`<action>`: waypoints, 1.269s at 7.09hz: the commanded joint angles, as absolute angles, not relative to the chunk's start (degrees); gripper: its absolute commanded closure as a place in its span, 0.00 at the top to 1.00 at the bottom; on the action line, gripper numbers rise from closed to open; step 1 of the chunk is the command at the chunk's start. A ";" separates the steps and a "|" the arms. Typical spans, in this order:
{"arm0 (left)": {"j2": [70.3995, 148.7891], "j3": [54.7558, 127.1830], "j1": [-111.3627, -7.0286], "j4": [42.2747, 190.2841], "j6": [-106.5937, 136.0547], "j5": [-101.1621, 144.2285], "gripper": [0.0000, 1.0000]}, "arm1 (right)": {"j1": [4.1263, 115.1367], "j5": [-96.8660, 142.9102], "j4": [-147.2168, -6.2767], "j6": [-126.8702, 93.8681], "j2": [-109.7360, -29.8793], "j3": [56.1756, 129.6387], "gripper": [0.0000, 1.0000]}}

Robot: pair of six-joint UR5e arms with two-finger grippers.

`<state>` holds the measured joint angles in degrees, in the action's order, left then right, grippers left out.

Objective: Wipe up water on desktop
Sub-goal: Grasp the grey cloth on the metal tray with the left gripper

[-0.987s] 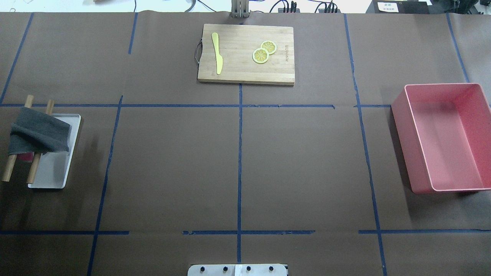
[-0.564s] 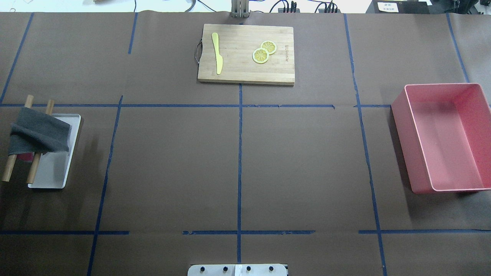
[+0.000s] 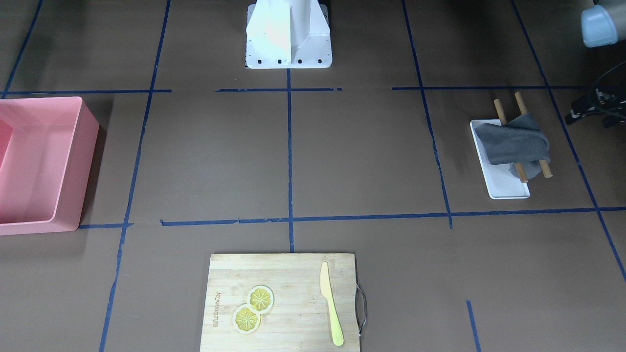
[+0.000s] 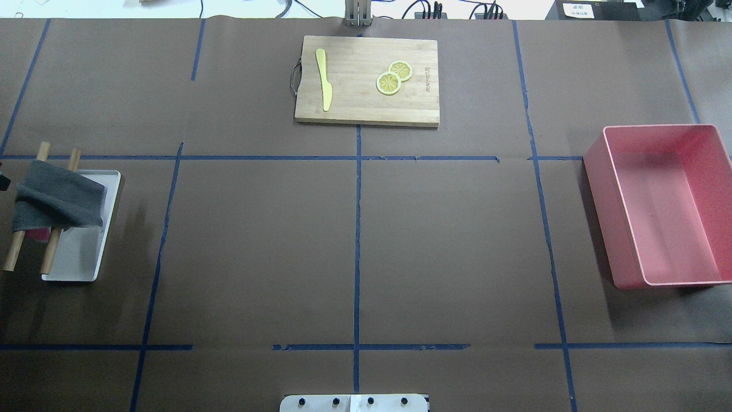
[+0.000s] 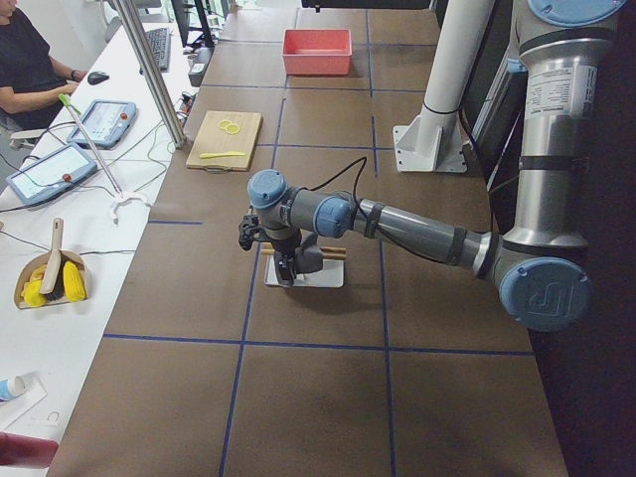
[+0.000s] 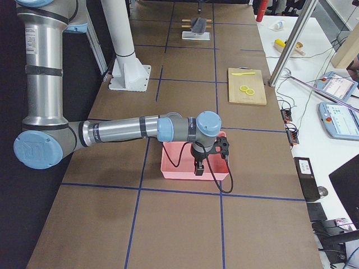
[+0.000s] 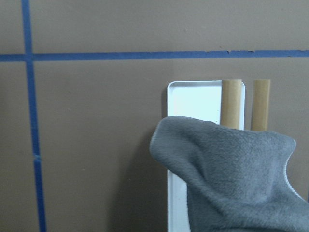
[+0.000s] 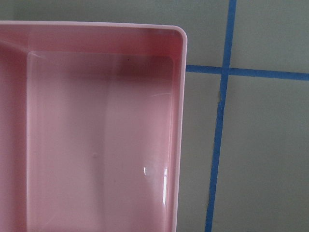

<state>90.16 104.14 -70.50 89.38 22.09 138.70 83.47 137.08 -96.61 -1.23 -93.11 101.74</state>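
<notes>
The desktop point(image 4: 257, 246) is a matte dark-brown surface with blue tape lines; I see no water on it. A grey cloth point(image 4: 57, 197) hangs over two wooden rods point(image 4: 11, 254) above a white tray point(image 4: 74, 257) at the left edge. It also shows in the front view point(image 3: 513, 142) and fills the lower right of the left wrist view point(image 7: 236, 179). My left gripper point(image 5: 288, 268) hangs just over the cloth; it is open. My right gripper point(image 6: 197, 167) hangs over the pink bin point(image 6: 193, 162); I cannot tell whether it is open or shut.
A wooden cutting board point(image 4: 366, 80) lies at the far middle with a yellow knife point(image 4: 324, 80) and two lemon slices point(image 4: 393, 77) on it. The pink bin point(image 4: 663, 206) stands at the right edge. The robot base point(image 3: 288, 34) is at the near middle.
A small dark part of the left arm has come into the left edge of the overhead view beside the cloth. Nothing else has moved.
</notes>
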 commanded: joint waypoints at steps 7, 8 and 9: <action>92.90 101.25 -68.03 93.52 25.40 138.87 0.00 | 83.32 137.20 -96.68 -1.23 -93.08 101.69 1.00; 92.99 101.51 -68.03 93.52 25.49 138.87 0.00 | 83.23 137.20 -96.68 -1.23 -93.08 101.69 1.00; 93.77 102.99 -68.03 93.43 27.32 139.48 0.00 | 83.23 137.20 -96.68 -1.23 -93.08 101.69 1.00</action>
<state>93.14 101.69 -68.03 93.50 25.88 139.01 83.26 137.20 -96.68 -1.23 -93.08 101.71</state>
